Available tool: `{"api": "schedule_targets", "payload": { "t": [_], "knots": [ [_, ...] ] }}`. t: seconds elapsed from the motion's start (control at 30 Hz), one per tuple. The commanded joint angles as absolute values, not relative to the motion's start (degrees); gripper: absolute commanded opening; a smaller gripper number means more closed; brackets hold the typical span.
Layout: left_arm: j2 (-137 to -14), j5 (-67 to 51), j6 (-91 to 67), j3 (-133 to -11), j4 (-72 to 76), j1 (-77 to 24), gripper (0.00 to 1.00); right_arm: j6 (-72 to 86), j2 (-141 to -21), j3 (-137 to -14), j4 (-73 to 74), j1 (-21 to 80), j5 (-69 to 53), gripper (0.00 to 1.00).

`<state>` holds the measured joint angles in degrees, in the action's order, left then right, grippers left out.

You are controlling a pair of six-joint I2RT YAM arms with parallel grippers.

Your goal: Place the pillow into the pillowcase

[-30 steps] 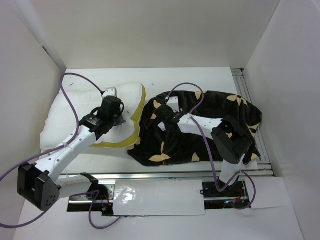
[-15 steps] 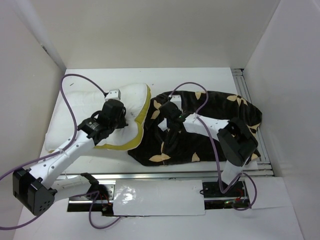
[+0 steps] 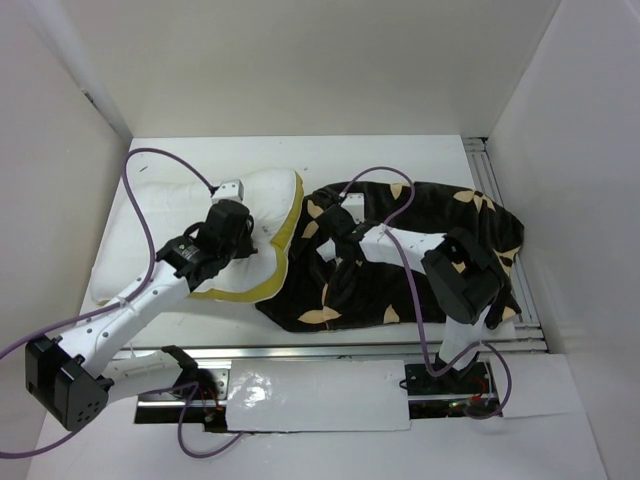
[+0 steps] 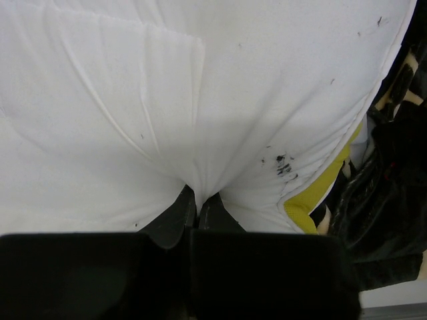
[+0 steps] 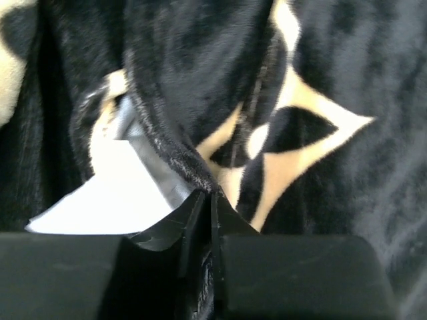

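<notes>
The white pillow [image 3: 150,235] with its yellow edge trim [image 3: 285,215] lies at the left of the table. The dark pillowcase [image 3: 440,210] with tan motifs lies at the right, its left edge touching the pillow's trim. My left gripper [image 3: 243,232] is shut on a pinch of pillow fabric near the trim; the left wrist view shows the pinch in my left gripper [image 4: 198,200], the creased pillow [image 4: 200,87] and the pillowcase [image 4: 393,173]. My right gripper [image 3: 335,240] is shut on the pillowcase's plush edge; in the right wrist view my right gripper [image 5: 210,197] sits beside the white tag [image 5: 113,193] on the pillowcase [image 5: 333,67].
White enclosure walls stand on three sides. An aluminium rail [image 3: 350,348] runs along the table's front edge and another [image 3: 495,195] along the right side. A white sheet [image 3: 310,395] lies between the arm bases. Purple cables [image 3: 140,160] loop over both arms.
My left gripper has pulled the pillow to the right, and its yellow edge still meets the pillowcase. My right gripper has closed on the pillowcase edge and the right elbow has shifted slightly.
</notes>
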<state>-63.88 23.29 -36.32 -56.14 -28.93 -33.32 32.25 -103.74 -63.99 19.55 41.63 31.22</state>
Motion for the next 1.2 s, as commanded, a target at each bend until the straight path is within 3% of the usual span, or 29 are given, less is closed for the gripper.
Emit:
{"api": "schedule_targets", "payload": {
  "t": [0.0,0.07,0.37,0.63,0.9,1.17],
  "knots": [
    [-61.61,26.02,-37.09,-57.48,-24.7,-33.66,0.0,36.11,-101.7,-65.75,22.06,41.4,37.08,0.09],
    [-62.13,25.49,-36.31,-57.48,-24.18,-33.66,0.0,36.82,-100.55,-65.74,22.68,41.4,38.92,0.0],
    [-64.51,22.86,-23.83,-59.15,-17.5,-41.39,0.0,32.08,-91.77,-67.94,25.31,41.92,36.57,0.0],
    [-63.98,14.95,-15.58,-51.44,-13.01,-49.03,0.0,29.36,-80.87,-63.64,22.07,39.56,30.51,0.0],
    [-65.91,16.87,-17.75,-48.34,-14.24,-51.5,0.0,27.43,-74.01,-61.45,20.75,39.02,27.86,0.0],
    [-83.12,25.03,-25.47,-66.86,-22.47,-52.12,0.0,18.91,-67.07,-56.52,17.05,40.16,12.66,0.0]
  ]
}}
